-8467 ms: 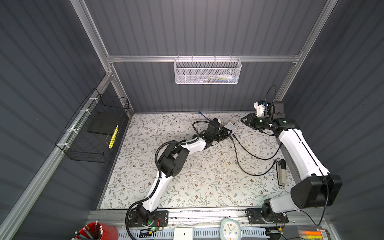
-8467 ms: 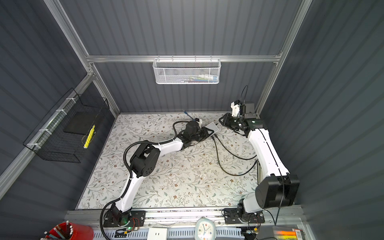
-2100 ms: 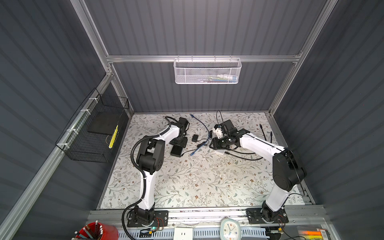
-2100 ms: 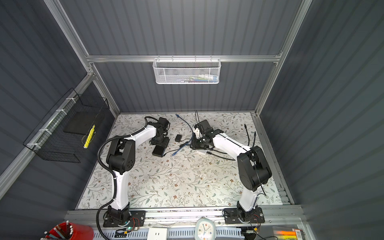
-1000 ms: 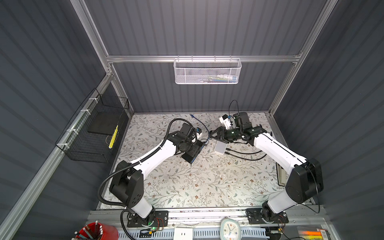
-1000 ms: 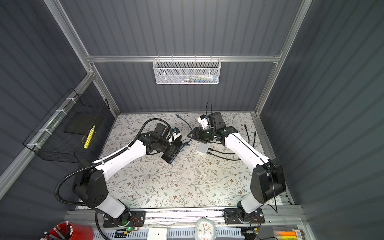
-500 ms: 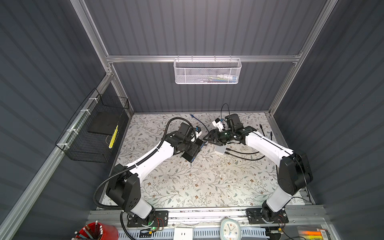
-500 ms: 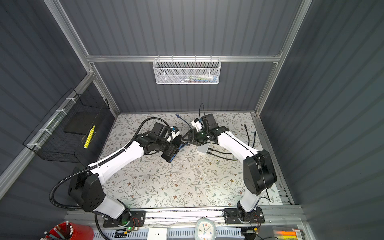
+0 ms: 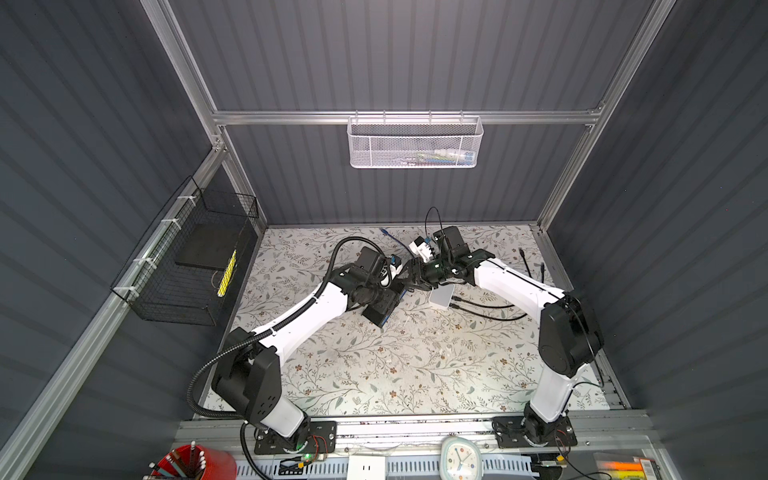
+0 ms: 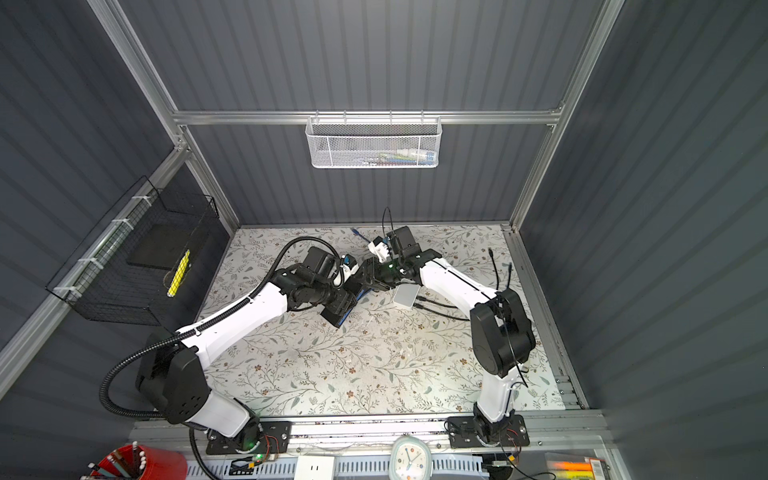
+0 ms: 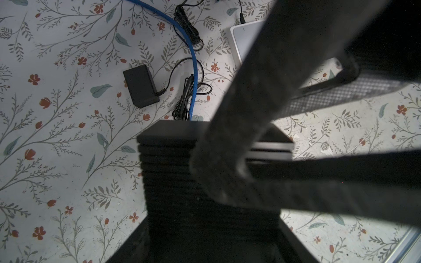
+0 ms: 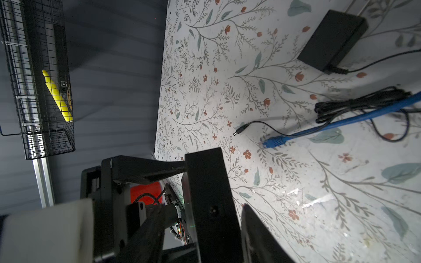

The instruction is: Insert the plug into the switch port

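The left gripper (image 9: 379, 305) is clamped on the black switch (image 11: 173, 173). The right gripper (image 9: 410, 277) has its jaws half apart around the switch's end, where the round socket (image 12: 214, 209) is; whether they press it I cannot tell. The barrel plug (image 12: 238, 132) lies free on the floral table (image 9: 374, 374), apart from both grippers, near the blue Ethernet plug (image 12: 273, 142). A white box (image 9: 441, 297) lies near the right gripper.

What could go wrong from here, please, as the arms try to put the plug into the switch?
Both the left end effector and the right end effector crowd the switch, which the left one holds off the table; a bump could twist it. The barrel plug lies loose beside the blue Ethernet plug, so the wrong one might get grabbed. Its cord lies across the blue cable and may snag.
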Robot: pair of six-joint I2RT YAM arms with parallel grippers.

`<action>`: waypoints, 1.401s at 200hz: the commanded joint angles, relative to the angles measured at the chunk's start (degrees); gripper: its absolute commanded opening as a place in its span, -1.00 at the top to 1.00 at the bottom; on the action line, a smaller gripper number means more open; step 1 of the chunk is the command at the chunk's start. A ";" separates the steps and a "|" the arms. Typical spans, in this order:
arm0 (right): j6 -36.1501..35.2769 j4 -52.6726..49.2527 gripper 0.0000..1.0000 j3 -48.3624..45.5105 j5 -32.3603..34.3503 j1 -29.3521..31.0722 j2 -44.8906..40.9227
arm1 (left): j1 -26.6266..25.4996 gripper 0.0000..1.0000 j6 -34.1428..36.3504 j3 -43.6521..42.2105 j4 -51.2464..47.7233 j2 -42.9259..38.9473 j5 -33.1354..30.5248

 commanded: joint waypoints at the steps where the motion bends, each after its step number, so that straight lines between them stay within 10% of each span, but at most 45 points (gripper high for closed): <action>1: 0.35 -0.01 -0.08 1.39 -1.39 1.69 1.29 | -0.18 0.53 1.18 -0.48 2.47 -1.91 0.30; 101: -1.29 -2.33 -0.11 -1.14 6.28 2.06 -1.55 | -0.23 0.55 1.74 0.44 1.84 -3.01 -0.63; 201: 0.94 3.24 -0.02 -3.68 -2.01 1.64 -1.83 | -0.23 0.53 1.24 1.22 3.59 -2.35 2.13; 234: 1.49 4.34 0.32 -3.44 -3.10 1.67 -1.39 | -0.22 0.52 1.33 1.44 3.40 -2.22 2.27; 247: 1.55 4.50 0.56 -3.48 -3.02 1.61 -1.52 | -0.23 0.37 1.16 1.44 3.29 -2.22 1.97; 280: 2.18 5.95 0.85 -5.71 -1.36 0.68 -4.14 | -0.14 -0.72 -1.05 0.30 4.78 -4.40 -0.14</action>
